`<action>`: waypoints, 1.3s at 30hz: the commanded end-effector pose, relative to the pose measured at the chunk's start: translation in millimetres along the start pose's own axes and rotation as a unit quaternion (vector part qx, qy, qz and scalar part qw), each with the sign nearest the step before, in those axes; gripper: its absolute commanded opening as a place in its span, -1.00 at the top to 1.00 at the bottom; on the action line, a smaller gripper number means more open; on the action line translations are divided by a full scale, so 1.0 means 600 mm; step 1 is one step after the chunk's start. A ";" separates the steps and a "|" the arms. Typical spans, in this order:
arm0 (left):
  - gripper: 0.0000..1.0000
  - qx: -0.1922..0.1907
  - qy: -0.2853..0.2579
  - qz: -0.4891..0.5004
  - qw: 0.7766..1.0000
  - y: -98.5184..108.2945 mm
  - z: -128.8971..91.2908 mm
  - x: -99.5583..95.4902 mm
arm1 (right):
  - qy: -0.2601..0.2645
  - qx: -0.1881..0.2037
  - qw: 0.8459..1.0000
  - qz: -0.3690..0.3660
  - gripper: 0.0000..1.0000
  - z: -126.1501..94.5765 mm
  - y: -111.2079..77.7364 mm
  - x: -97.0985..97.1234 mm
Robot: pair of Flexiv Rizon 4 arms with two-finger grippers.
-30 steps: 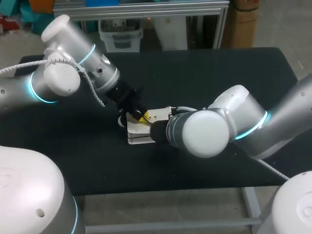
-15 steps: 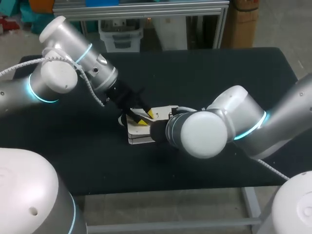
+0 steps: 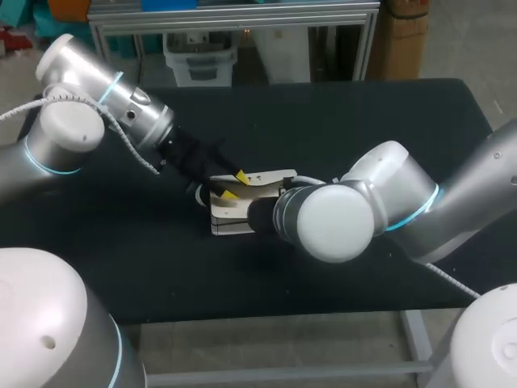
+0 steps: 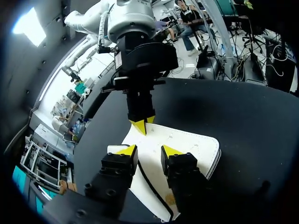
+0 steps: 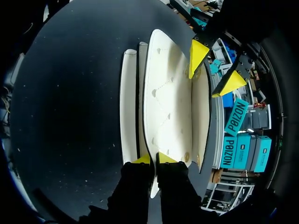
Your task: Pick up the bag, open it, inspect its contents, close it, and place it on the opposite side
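Between the right jaws: the near rim of the flap (image 5: 163,102) of the white bag (image 3: 233,218), pinched from both sides, with the yellow tips (image 5: 164,157) almost meeting on it. The hold is thin, rim only.

Left jaws: parted, gripping nothing. Their fingertips (image 4: 170,150) hang just over the bag's far end, facing the right jaws head-on. From the right wrist view one left tip lies at the flap's far edge; cannot tell whether it touches.

Bag: near the middle of the black tabletop (image 3: 363,121), between the two arms. The body rests on the surface and the flap appears slightly raised off it. Judged stage: opening, with the flap held and not yet folded back.

Risks from here:
- Flap slips out of the right jaws. Cause: the shallow pinch, if the left side pulls or the flap is lifted quickly.
- Bag drags or lifts whole instead of opening. Cause: nothing pins the body down, and the left jaws hold no layer.
- Left jaws close on the wrong layer, the flap rather than the body beneath. The layers lie stacked close together.
- Jaws collide. Cause: the two sets of tips point at each other across a short bag, so any further advance by the left arm (image 3: 97,105) narrows that gap.
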State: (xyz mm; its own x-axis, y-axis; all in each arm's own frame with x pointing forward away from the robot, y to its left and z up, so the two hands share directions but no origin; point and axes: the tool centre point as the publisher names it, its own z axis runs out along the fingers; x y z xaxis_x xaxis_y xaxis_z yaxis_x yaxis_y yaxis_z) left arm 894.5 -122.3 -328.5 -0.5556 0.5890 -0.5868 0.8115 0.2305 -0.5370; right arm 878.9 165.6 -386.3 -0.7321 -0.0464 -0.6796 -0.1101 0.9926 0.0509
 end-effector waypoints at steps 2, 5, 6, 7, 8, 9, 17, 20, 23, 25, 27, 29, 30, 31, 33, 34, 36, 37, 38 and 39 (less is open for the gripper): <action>0.42 0.036 -0.042 0.005 0.998 0.014 -0.023 0.006 | -0.016 -0.002 1.000 -0.001 1.00 0.007 -0.001 0.007; 0.36 0.056 -0.069 0.000 0.996 0.019 -0.037 0.000 | -0.015 -0.002 1.000 -0.001 1.00 0.007 -0.001 0.007; 0.33 0.059 -0.072 0.001 0.996 0.020 -0.042 -0.002 | -0.015 -0.002 1.000 -0.001 1.00 0.007 -0.001 0.007; 0.30 0.063 -0.082 0.000 0.995 0.022 -0.047 -0.004 | -0.014 -0.002 1.000 -0.001 1.00 0.007 -0.001 0.007; 0.29 0.065 -0.090 -0.002 0.994 0.023 -0.052 -0.005 | -0.014 -0.002 1.000 -0.001 1.00 0.007 -0.001 0.007; 0.27 0.062 -0.096 -0.002 0.993 0.024 -0.056 -0.007 | -0.014 -0.002 1.000 -0.001 1.00 0.007 -0.001 0.007; 1.00 0.024 -0.129 -0.003 0.991 0.026 -0.071 -0.030 | -0.014 -0.003 1.000 -0.002 1.00 0.006 -0.002 0.007; 1.00 -0.010 -0.131 -0.009 0.991 0.032 -0.067 -0.038 | -0.013 -0.003 1.000 -0.003 1.00 0.006 -0.001 0.008; 1.00 -0.029 -0.116 -0.015 0.993 0.043 -0.057 -0.042 | -0.013 -0.003 1.000 -0.003 1.00 0.005 -0.001 0.008; 1.00 -0.035 -0.100 -0.016 0.994 0.047 -0.049 -0.040 | -0.013 -0.002 1.000 -0.003 1.00 0.005 -0.001 0.009; 1.00 -0.046 -0.079 -0.014 0.996 0.050 -0.040 -0.035 | -0.012 -0.002 1.000 -0.003 1.00 0.005 -0.001 0.009; 1.00 -0.050 -0.055 -0.010 0.997 0.051 -0.032 -0.027 | -0.012 -0.002 1.000 -0.003 1.00 0.005 -0.001 0.008; 1.00 -0.049 -0.043 -0.007 0.998 0.051 -0.029 -0.022 | -0.012 -0.002 1.000 -0.003 1.00 0.005 -0.001 0.008; 1.00 -0.046 -0.035 -0.005 0.998 0.050 -0.027 -0.016 | -0.012 -0.002 1.000 -0.002 1.00 0.005 -0.001 0.008; 1.00 -0.043 -0.018 -0.006 0.999 0.050 -0.024 -0.002 | -0.013 -0.002 1.000 -0.002 1.00 0.005 -0.001 0.008; 1.00 -0.041 -0.011 -0.007 0.999 0.050 -0.024 0.004 | -0.013 -0.002 1.000 -0.002 1.00 0.005 -0.001 0.007; 1.00 -0.049 0.002 -0.014 0.999 0.053 -0.020 0.015 | -0.012 -0.002 1.000 -0.002 1.00 0.005 -0.001 0.007; 1.00 -0.046 0.008 -0.014 0.999 0.054 -0.017 0.020 | -0.012 -0.001 1.000 -0.002 1.00 0.005 0.000 0.007; 1.00 -0.045 0.015 -0.014 0.999 0.055 -0.014 0.024 | -0.011 -0.001 1.000 -0.002 1.00 0.006 0.000 0.007; 1.00 -0.049 0.023 -0.015 0.998 0.056 -0.009 0.028 | -0.011 -0.001 1.000 -0.002 1.00 0.006 0.000 0.008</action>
State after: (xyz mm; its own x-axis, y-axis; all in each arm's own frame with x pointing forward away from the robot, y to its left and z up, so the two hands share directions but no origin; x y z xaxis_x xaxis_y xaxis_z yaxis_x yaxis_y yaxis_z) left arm 909.1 -97.7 -348.4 -0.5754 0.5916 -0.5647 0.8108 0.3221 -0.4887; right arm 879.0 166.0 -385.8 -0.7295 -0.0500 -0.6821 -0.1114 0.9927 0.0464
